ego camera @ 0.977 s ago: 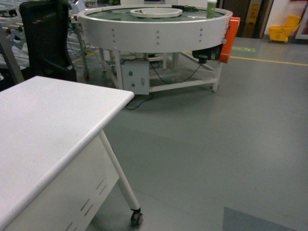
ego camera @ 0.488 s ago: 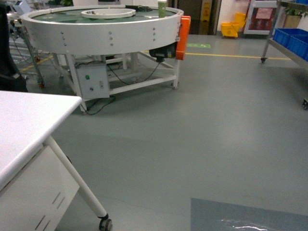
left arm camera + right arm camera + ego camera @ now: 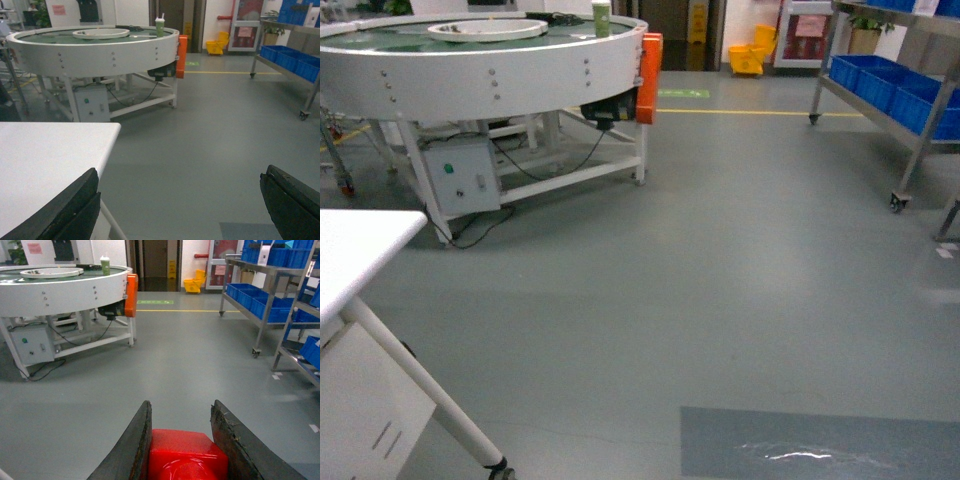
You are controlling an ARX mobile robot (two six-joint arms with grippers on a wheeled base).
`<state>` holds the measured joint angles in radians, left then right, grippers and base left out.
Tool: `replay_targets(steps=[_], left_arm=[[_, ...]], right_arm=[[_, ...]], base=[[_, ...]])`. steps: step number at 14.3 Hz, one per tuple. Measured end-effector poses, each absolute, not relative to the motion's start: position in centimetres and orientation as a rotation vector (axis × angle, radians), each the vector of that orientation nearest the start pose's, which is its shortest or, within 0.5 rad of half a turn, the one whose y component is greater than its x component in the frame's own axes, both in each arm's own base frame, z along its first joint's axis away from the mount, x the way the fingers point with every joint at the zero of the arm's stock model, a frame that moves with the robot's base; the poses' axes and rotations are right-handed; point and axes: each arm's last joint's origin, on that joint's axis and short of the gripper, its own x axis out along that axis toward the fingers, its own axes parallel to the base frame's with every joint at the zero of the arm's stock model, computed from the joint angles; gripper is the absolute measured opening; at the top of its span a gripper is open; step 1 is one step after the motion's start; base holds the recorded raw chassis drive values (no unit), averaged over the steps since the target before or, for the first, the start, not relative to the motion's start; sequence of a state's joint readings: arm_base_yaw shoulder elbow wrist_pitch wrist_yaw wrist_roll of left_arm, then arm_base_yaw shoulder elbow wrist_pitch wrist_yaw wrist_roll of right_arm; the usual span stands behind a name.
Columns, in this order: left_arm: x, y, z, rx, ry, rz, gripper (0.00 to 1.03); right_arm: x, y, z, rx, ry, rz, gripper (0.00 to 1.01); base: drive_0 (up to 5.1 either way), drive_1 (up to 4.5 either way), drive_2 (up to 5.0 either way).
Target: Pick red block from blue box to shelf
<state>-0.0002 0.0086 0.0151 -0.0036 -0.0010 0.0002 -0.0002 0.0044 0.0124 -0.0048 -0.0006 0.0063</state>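
The red block (image 3: pixel 182 455) sits clamped between the two dark fingers of my right gripper (image 3: pixel 181 410), which is shut on it above the grey floor. My left gripper (image 3: pixel 181 175) is open, its fingers wide apart with only floor and a table corner between them. The steel shelf (image 3: pixel 865 112) stands at the right of the head view. It also shows as the shelf (image 3: pixel 263 315) in the right wrist view and the shelf (image 3: pixel 285 68) in the left wrist view. The blue box is out of view. Neither gripper shows in the head view.
Dark blue crates (image 3: pixel 880 80) sit on the rack. A round white conveyor table (image 3: pixel 480 70) with an orange panel (image 3: pixel 650 62) stands at far left. A white table corner (image 3: pixel 360 245) on a slanted wheeled leg is near left. A yellow mop bucket (image 3: pixel 747 60) is far back.
The head view has swung to the right. The round table and the white table have slid left, and the steel shelf with its blue crates has come into view.
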Motion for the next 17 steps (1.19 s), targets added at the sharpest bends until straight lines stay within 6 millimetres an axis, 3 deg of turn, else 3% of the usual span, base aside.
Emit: replay_targets(steps=[15, 17], left_arm=[[9.73, -0.01, 16.76, 0.000, -0.003, 0.000, 0.98], [9.73, 0.00, 16.77, 0.000, -0.004, 0.002, 0.98]], right_arm=[[9.72, 0.00, 16.69, 0.006, -0.003, 0.000, 0.29], [9.72, 0.00, 16.73, 0.006, -0.007, 0.001, 0.29]], base=[[-0.1, -0.09, -0.1], [3.2, 1.36, -4.5]])
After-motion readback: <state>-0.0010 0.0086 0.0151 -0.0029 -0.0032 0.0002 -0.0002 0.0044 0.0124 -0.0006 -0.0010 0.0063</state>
